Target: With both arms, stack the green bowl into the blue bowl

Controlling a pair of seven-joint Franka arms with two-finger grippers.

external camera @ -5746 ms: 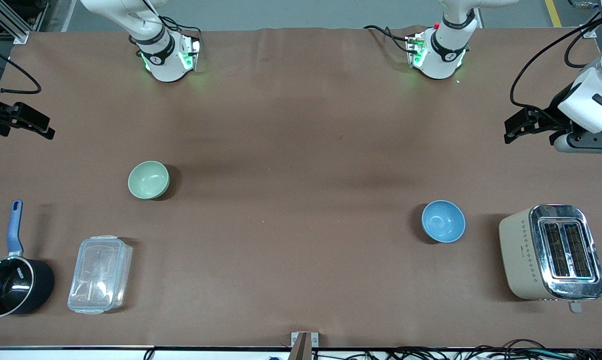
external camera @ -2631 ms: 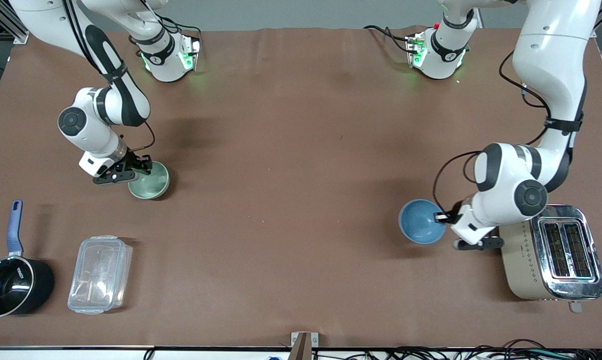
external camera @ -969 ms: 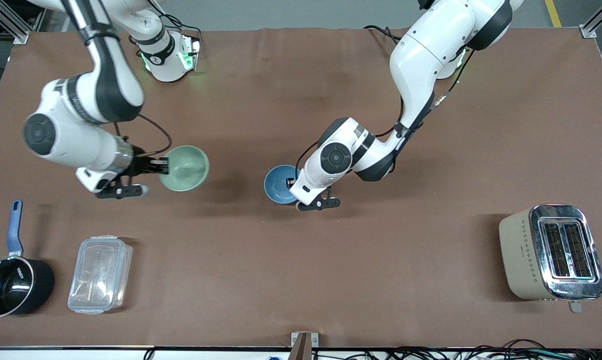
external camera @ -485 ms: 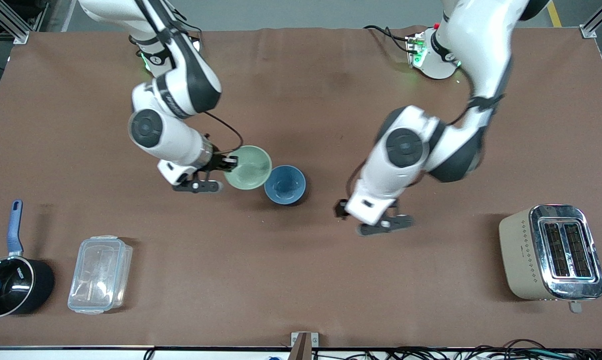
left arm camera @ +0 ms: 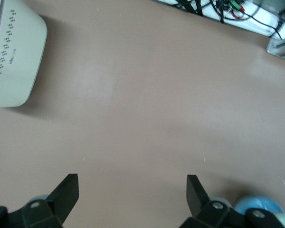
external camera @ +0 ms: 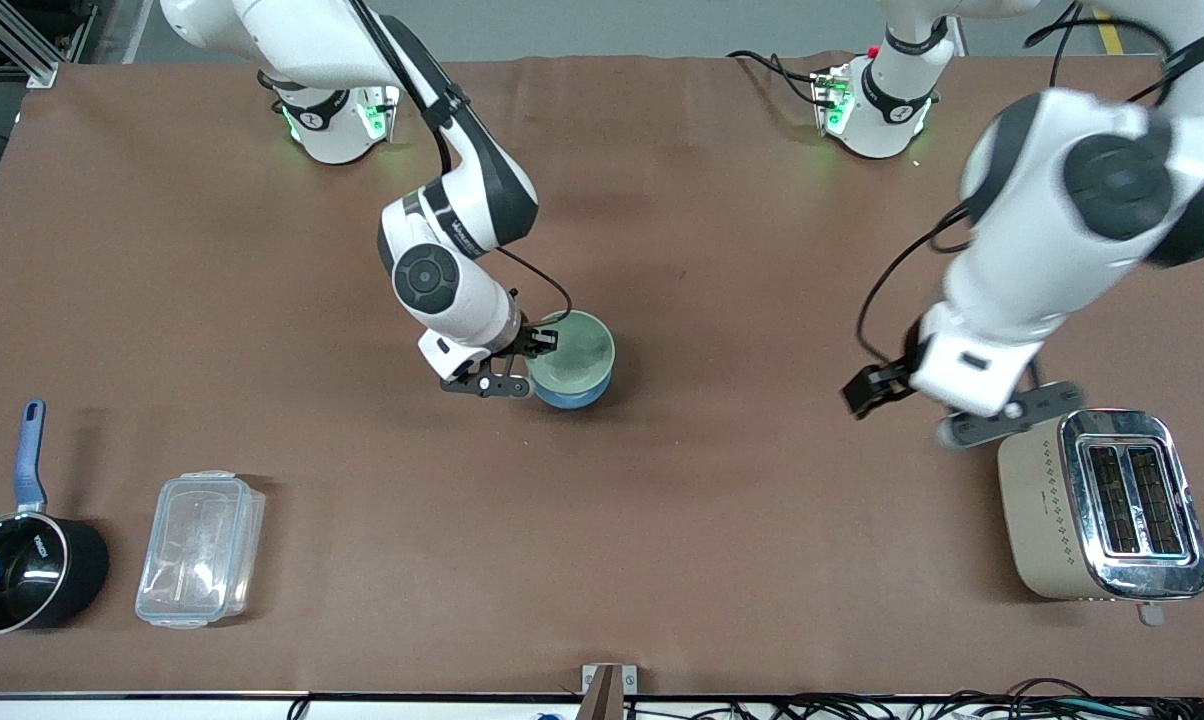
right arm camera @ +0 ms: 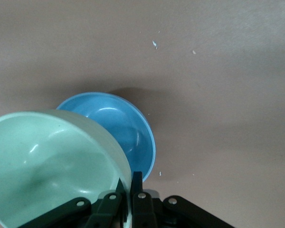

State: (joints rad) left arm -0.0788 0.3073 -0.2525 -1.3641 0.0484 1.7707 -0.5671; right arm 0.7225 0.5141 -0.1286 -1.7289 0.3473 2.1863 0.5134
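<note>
Mint-green against sky-blue marks the stack in the front view: the green bowl (external camera: 574, 347) hangs over the blue bowl (external camera: 568, 392), which sits on the brown tabletop (external camera: 662, 520) close to the right arm's end, so that lowering alone should seat one in the other. The right end effector (external camera: 539, 345) pinches the green bowl's rim on the side toward the right arm's end, a hold that leaves the bowl's underside free to drop in. Both bowls open upward; being round, neither has a long axis, only the vertical one through its centre, and those two axes look nearly lined up. The left end effector (external camera: 874, 388) hangs over bare tabletop near the toaster (external camera: 1102, 505), apparently clear of the stack and moving away. In the left wrist view, the left end effector (left arm camera: 132, 192) shows its fingers spread wide with nothing between them, over bare tabletop with the toaster (left arm camera: 14, 57) at the edge. In the right wrist view, the fingers (right arm camera: 135, 199) of the right end effector are pressed onto the green bowl (right arm camera: 52, 166) at its rim; the bowl tilts slightly and overlaps the blue bowl (right arm camera: 121, 133), whether touching cannot be told.
</note>
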